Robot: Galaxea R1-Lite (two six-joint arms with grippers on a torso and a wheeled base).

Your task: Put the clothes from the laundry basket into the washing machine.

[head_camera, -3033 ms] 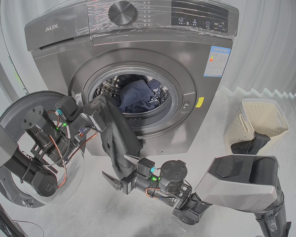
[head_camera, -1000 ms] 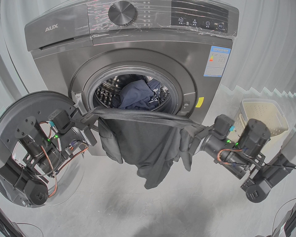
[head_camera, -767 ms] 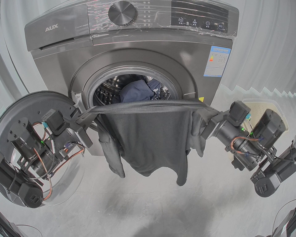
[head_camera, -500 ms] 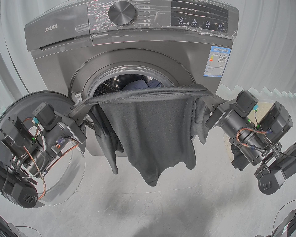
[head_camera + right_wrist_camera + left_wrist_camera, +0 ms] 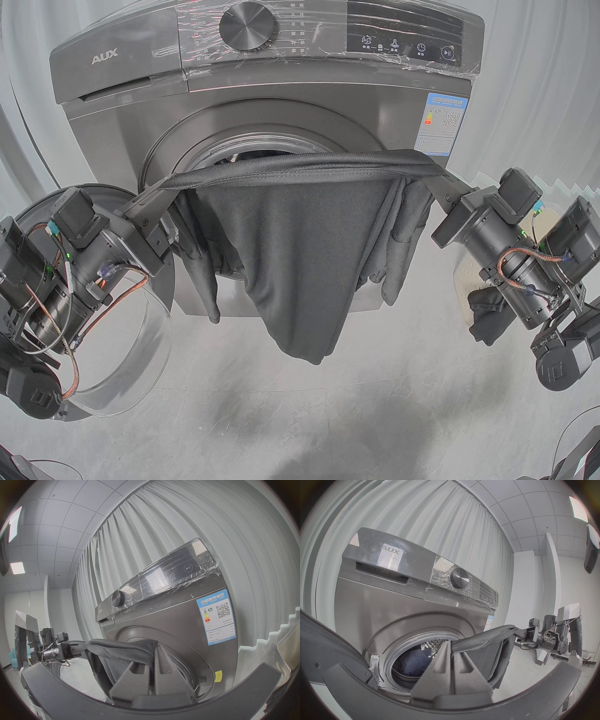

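A dark grey garment [image 5: 300, 250] is held stretched between the two end effectors in front of the washing machine [image 5: 119, 119]. The left end effector [image 5: 161, 187] is closed tight on one end of the garment's upper hem, and the right end effector [image 5: 437, 178] is clamped on the other end. The hem is thus drawn into a taut band across the top of the drum opening, and the rest of the cloth hangs down over it. Navy clothes [image 5: 414, 664] are seen lying inside the drum. The round door [image 5: 125, 350] is swung open on the robot's left. The laundry basket [image 5: 465, 284] is seen on the floor [image 5: 250, 412] to the right, partly hidden behind the right arm, with a dark cloth [image 5: 490, 315] hanging at its front.
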